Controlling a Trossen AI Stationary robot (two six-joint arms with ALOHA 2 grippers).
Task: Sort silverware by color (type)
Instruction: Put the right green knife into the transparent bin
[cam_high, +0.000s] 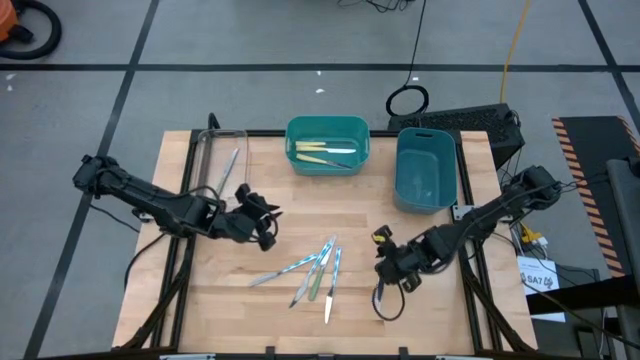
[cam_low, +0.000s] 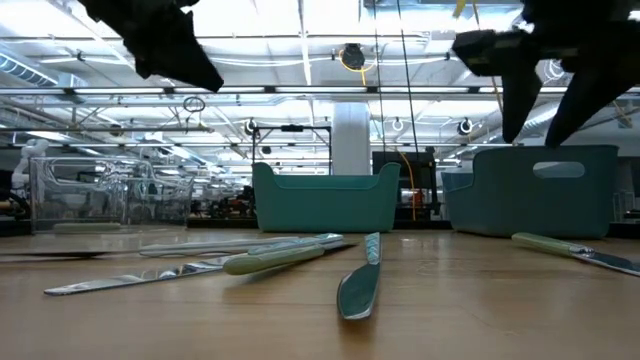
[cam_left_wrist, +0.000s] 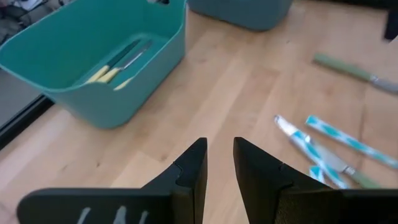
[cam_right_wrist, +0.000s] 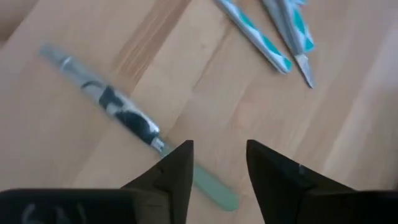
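Several utensils with light blue and pale green handles lie flat in a loose pile (cam_high: 318, 270) on the wooden table, between my two grippers. A pale-green-handled knife (cam_right_wrist: 124, 115) lies apart from it, just below my right gripper (cam_right_wrist: 219, 165), which hovers open above the knife's handle end. My left gripper (cam_left_wrist: 221, 162) hangs open over bare table to the left of the pile (cam_left_wrist: 323, 143). Yellow-handled utensils (cam_left_wrist: 112, 71) lie in the teal bin (cam_high: 327, 130). One utensil (cam_high: 230, 165) lies in the clear tray (cam_high: 205, 150).
A blue bin (cam_high: 425, 190) stands at the far right of the table, beside the teal bin. The clear tray sits at the far left corner. A dark cable loop (cam_high: 388, 300) lies near the right gripper. Bare wood shows along the near edge.
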